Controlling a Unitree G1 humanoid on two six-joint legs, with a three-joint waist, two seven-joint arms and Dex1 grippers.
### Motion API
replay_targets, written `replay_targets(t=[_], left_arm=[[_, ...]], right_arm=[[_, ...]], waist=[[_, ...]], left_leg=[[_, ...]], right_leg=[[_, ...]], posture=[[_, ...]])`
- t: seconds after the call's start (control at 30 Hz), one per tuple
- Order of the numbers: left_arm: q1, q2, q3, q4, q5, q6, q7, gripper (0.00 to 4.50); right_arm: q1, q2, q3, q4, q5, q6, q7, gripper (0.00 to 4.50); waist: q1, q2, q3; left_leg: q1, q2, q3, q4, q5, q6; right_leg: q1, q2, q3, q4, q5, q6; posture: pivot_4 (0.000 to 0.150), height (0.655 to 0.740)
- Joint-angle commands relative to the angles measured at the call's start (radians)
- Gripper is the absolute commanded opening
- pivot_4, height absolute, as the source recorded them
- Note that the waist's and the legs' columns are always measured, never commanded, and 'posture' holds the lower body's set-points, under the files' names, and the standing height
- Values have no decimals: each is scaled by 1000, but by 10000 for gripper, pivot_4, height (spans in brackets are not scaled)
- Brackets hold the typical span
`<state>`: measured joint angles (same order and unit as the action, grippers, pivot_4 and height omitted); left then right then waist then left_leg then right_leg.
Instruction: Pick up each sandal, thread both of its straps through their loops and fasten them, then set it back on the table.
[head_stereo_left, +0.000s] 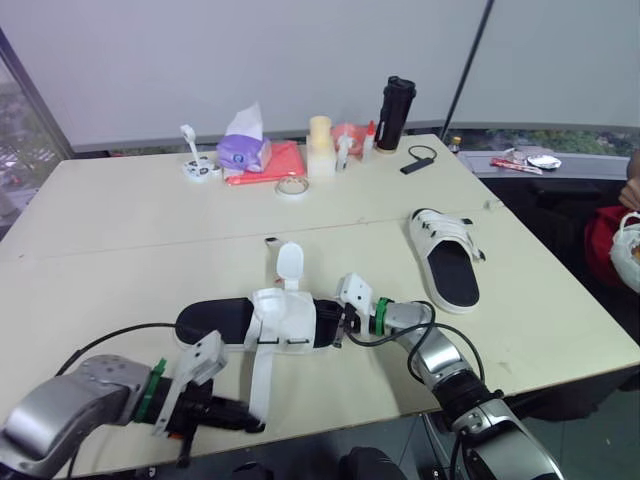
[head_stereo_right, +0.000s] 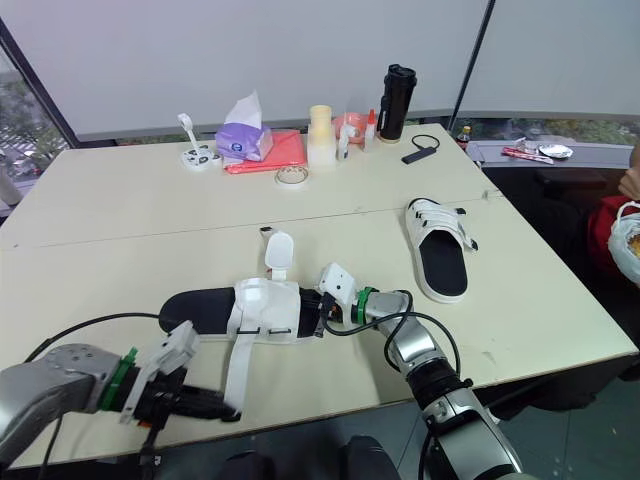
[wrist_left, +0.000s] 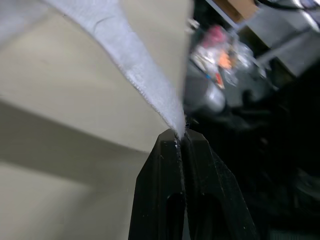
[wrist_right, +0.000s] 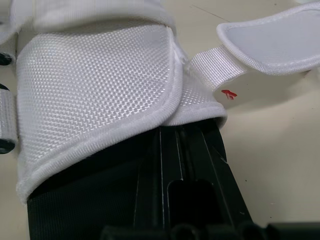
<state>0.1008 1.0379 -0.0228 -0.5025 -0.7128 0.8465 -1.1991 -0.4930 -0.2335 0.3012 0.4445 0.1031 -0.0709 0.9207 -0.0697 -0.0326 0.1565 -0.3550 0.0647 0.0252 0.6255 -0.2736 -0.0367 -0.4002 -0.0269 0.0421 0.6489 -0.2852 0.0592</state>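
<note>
Near sandal (head_stereo_left: 270, 322) flat, straps undone; far sandal (head_stereo_left: 446, 260) upright, well apart.

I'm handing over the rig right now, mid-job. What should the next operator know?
Left gripper: shut on the end of one strap of the near sandal, drawn out toward the robot.
Right gripper: at that sandal's open end, under its upper.
Other strap: sticks up, loose.
Far sandal: on the table, to the right; its straps look fastened.
Left to do: fasten the held strap, already through its loop, thread and fasten the other, then set the sandal down.
</note>
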Motion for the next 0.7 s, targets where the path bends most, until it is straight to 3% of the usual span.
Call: replay_targets(t=[0.03,0.2,0.3,0.57,0.7], left_arm=[[16,49,35,-83,-61,-4,-74,418],[28,88,50,-118,-96,-12,-122,418],[-33,45,80,-92,-178,35,-75,418],[-313,-180,183,107,-507,238,224,418],[-396,-278,215,207,-595,289,400,418]], right_arm=[[41,-8,49,118,-75,37,-5,0],[35,-7,48,131,-78,27,-11,0],[33,-8,48,137,-78,24,-11,0],[33,-4,49,142,-79,25,-15,0],[35,-4,48,140,-78,29,-14,0]], waist=[[1,1,0],[-1,1,0],[0,1,0],[0,-2,-1],[0,-3,-2]], left_leg=[[0,0,0,-1,0,0],[0,0,2,-3,0,0],[0,0,2,-4,0,0],[0,-1,1,-3,0,0],[1,-1,0,-2,0,0]], right_leg=[[-1,0,0,0,0,0],[-3,0,1,0,0,-1],[-3,1,1,0,-1,-2],[-2,5,1,1,0,-2],[-1,8,1,1,1,1]], posture=[[1500,7394],[1500,7394],[1500,7394],[1500,7394],[1500,7394]])
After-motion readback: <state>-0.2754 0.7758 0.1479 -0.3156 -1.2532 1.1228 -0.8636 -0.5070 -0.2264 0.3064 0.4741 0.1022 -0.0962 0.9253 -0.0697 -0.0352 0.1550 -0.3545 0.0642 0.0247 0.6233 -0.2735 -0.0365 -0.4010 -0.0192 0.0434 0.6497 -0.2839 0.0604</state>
